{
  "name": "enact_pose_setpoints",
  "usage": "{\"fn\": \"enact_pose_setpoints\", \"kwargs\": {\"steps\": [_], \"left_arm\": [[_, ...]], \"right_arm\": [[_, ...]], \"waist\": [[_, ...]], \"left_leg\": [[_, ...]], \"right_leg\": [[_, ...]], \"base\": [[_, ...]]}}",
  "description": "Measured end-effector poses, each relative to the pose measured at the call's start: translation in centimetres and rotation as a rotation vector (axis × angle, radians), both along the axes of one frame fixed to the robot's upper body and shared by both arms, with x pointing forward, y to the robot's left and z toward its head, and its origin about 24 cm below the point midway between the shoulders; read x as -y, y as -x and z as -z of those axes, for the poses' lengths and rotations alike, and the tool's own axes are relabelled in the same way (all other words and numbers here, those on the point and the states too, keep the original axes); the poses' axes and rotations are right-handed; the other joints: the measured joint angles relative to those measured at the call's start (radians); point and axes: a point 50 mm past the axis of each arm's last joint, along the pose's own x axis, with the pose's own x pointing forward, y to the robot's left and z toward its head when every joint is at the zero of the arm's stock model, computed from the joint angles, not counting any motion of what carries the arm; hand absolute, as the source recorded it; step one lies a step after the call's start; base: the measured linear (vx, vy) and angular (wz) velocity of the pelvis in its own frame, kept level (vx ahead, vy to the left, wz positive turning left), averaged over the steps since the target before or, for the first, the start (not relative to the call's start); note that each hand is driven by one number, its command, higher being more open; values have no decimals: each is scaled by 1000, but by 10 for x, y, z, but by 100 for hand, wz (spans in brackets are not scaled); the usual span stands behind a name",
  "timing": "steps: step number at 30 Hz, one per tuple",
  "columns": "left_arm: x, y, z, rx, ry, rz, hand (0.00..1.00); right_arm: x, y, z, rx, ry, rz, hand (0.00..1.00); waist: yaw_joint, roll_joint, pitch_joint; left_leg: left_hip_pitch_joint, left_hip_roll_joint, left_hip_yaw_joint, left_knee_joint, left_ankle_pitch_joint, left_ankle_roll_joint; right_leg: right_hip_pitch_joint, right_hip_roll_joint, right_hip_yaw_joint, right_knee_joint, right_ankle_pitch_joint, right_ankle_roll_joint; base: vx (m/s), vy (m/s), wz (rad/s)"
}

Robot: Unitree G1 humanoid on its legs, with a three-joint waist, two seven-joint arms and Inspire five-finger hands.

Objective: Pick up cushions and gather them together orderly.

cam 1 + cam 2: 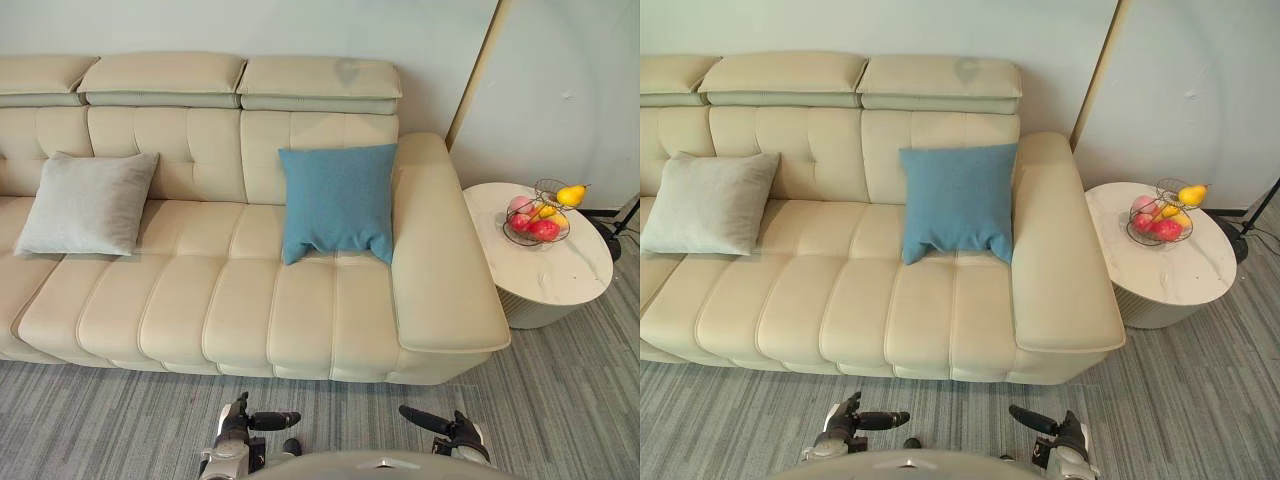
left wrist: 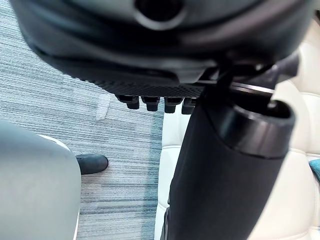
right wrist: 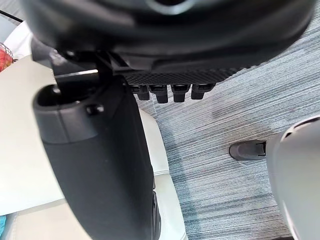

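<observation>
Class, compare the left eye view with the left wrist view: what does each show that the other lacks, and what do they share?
Left eye view's extras: grey cushion, side table, fruit basket, right hand. Left wrist view's extra: the row of fingertips on the left hand, close up. Shared: cream sofa, grey carpet, left hand, holding nothing.

Blue cushion [image 1: 337, 200] leans on the sofa back [image 1: 200, 150] beside the armrest [image 1: 440, 260]; grey cushion [image 1: 88, 203] well apart — further left.
</observation>
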Motion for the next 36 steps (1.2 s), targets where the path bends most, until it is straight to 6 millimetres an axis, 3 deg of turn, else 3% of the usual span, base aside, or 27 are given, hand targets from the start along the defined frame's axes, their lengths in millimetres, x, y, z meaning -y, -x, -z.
{"fn": "enact_pose_setpoints", "kwargs": {"steps": [7, 14, 21, 26, 31, 33, 34, 35, 36], "left_arm": [[0, 0, 0, 0, 0, 0, 100], [-1, 4, 1, -4, 36, -61, 100], [4, 8, 4, -12, 93, -98, 100], [5, 8, 4, -7, 109, -130, 100], [3, 7, 3, 5, 126, -197, 100], [-2, 2, 2, 21, 117, -206, 100], [-3, 0, 1, 25, 115, -205, 100], [-7, -5, -1, 40, 104, -201, 100], [-7, -6, -1, 43, 102, -200, 100]], "right_arm": [[0, 1, 1, -5, -2, 0, 100], [-1, 15, 4, -31, -27, 9, 100], [1, 20, 4, -24, -53, 39, 100], [-2, 15, 2, -2, -55, -2, 100], [-3, 9, 0, 12, -50, -33, 100], [-8, -7, -3, 50, -50, -77, 100], [-10, -10, -4, 56, -51, -85, 100], [-17, -20, -6, 81, -64, -103, 100], [-19, -24, -7, 91, -68, -103, 100]], "waist": [[0, -3, -1], [-3, -2, -1], [-16, 13, 10], [-19, 14, 13], [-19, 14, 25], [-18, 1, 50], [-18, -2, 55], [-10, -9, 71], [-9, -12, 71]], "left_leg": [[0, 0, 0, 0, 0, 0], [18, 4, 22, 0, 0, 0], [62, 24, 82, 0, -10, -6], [71, 48, 161, 24, -43, -29], [26, 61, 126, 134, -110, -24], [36, 87, 280, 180, -163, -30], [35, 95, 307, 190, -173, -32], [27, 124, 404, 213, -188, -35], [22, 136, 444, 219, -193, -40]], "right_leg": [[0, 0, 0, 0, 0, 0], [6, 1, 17, 7, 0, 0], [16, 10, 61, 23, 1, 3], [-31, 41, 158, 53, -1, -2], [-114, 65, 292, 89, 6, -4], [-177, 112, 432, 105, 38, -1], [-188, 120, 443, 107, 45, -5], [-237, 116, 377, 121, 46, -45], [-266, 100, 301, 143, 33, -65]], "base": [[0, 0, 0], [-3, 1, -7], [-49, 3, -23], [-20, -6, -50], [32, -11, -92], [-13, 62, -173], [-63, 8, -211], [-73, -18, -152], [-59, -29, -206]]}}
